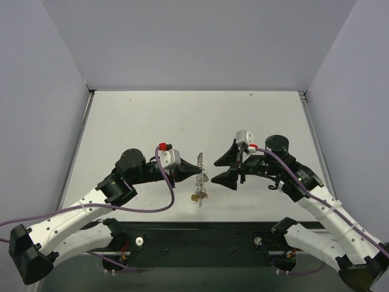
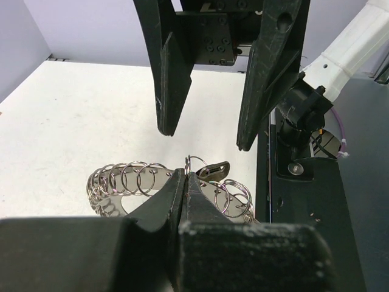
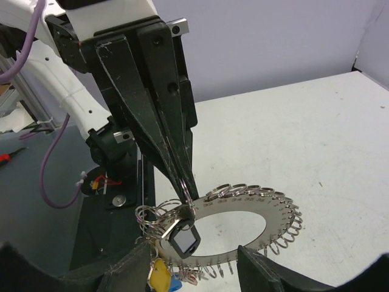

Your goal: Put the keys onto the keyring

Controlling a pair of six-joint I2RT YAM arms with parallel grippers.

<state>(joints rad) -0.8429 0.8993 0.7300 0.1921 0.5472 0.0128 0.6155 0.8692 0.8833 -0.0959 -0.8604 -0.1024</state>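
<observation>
Keyring (image 3: 276,222) pinched at rim by left gripper (image 3: 189,194), tips pressed together; right gripper (image 2: 205,139) spread, empty. Risk: thin pinch slips, ring pivots, keys (image 3: 184,240) swing.

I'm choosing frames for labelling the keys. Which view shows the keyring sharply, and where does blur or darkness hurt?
Top external: even light, no glare, but the keyring is too small for detail. Left wrist: ring coils crisp; the left fingers are a dark, soft foreground mass. Right wrist: sharpest, black-headed key clear; the right fingers blur at the bottom edge.
</observation>
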